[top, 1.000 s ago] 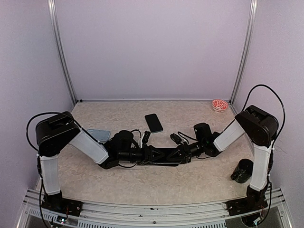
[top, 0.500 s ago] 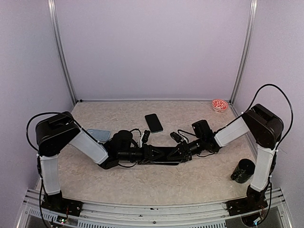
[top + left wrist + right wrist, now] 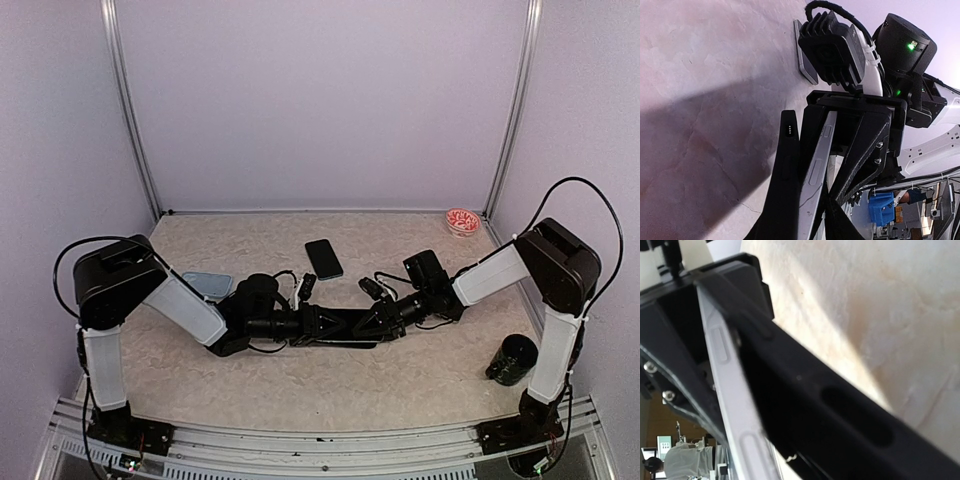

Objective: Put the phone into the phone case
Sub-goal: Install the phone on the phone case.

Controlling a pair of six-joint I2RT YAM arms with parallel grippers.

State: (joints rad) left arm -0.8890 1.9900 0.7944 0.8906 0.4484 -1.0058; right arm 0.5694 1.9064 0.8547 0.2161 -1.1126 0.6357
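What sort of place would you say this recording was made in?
Probably a robotics lab test booth: plain walls on metal posts enclose a table, with two robot arms bolted to its near edge.

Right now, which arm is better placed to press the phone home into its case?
Left, probably. The phone and black case rise edge-on from the left gripper, but splay apart; the right gripper holds only the phone's far end. A close call.

My overhead camera sits high behind the rig, facing the back wall [image 3: 320,100] from far enough to take in the whole counter [image 3: 400,385]. Each wrist camera looks along its own jaws toward the other, very close, and both share the silver-edged phone [image 3: 815,170] between them.
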